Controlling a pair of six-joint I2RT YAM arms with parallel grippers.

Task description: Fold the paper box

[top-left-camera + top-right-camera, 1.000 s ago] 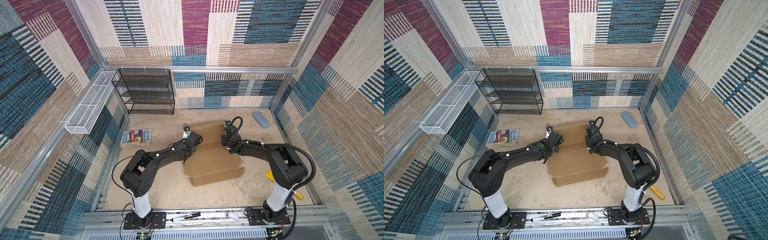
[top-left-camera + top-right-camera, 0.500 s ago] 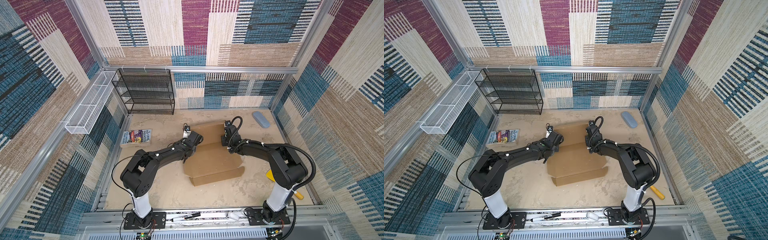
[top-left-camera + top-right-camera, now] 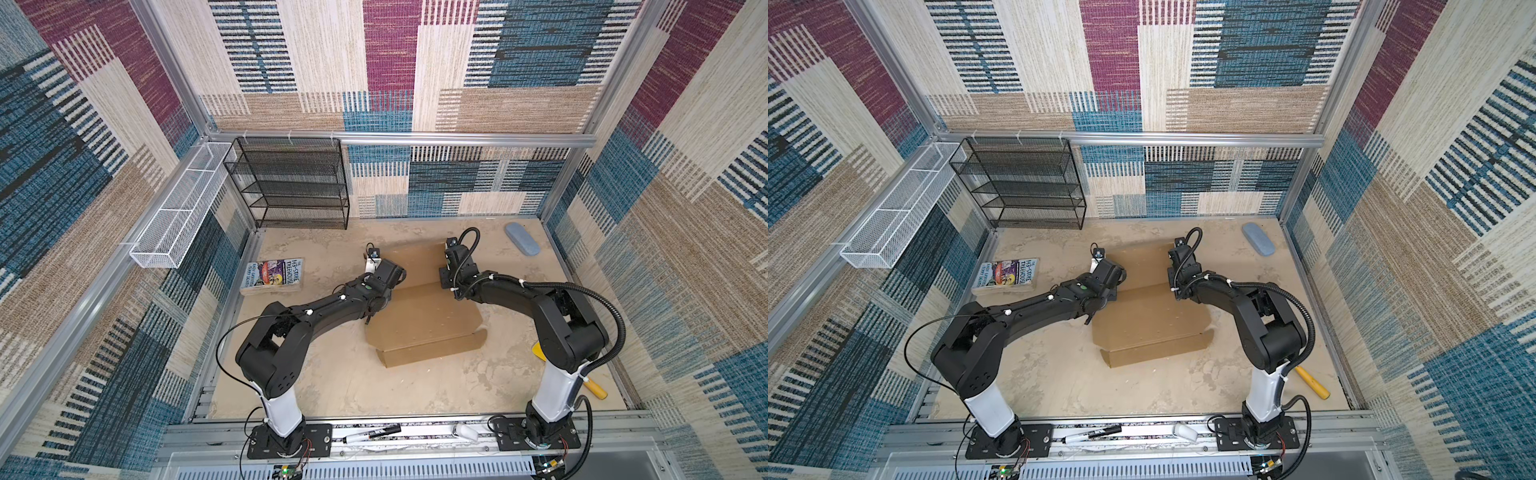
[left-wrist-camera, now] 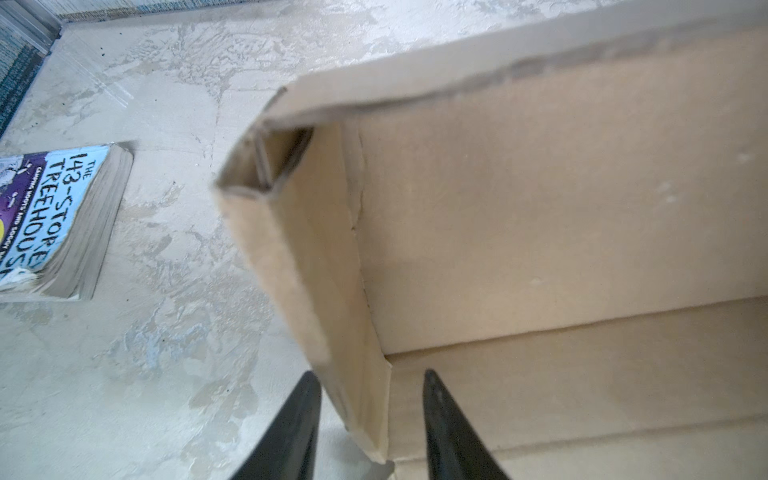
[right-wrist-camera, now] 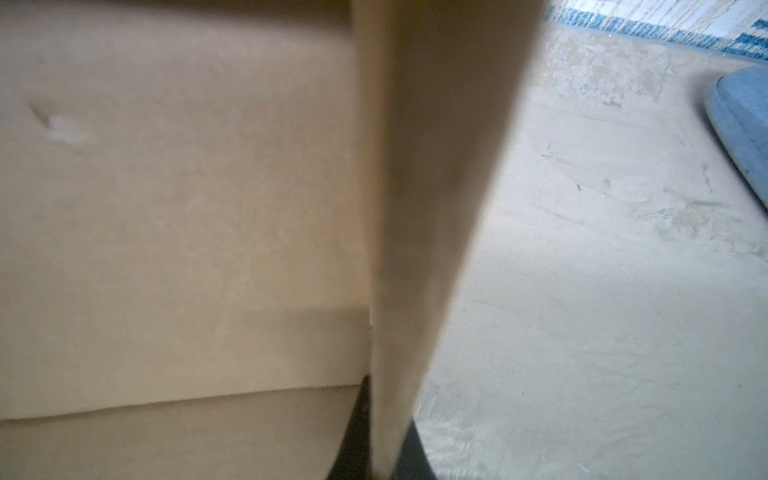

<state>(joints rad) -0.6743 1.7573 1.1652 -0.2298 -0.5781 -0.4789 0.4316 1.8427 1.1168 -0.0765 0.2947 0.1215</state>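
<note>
Astride one raised wall of the paper box [image 4: 540, 208], left gripper [image 4: 369, 376] gapes; right gripper [image 5: 384, 440] pinches the opposite wall; lid [image 3: 424, 316] lies unfolded.

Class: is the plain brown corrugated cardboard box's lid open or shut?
Open. In both top views the brown cardboard box has its lid panel spread out; the left wrist view shows its inside.

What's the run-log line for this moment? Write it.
left gripper: open, astride box side wall | right gripper: shut on opposite side wall | box: open
</note>
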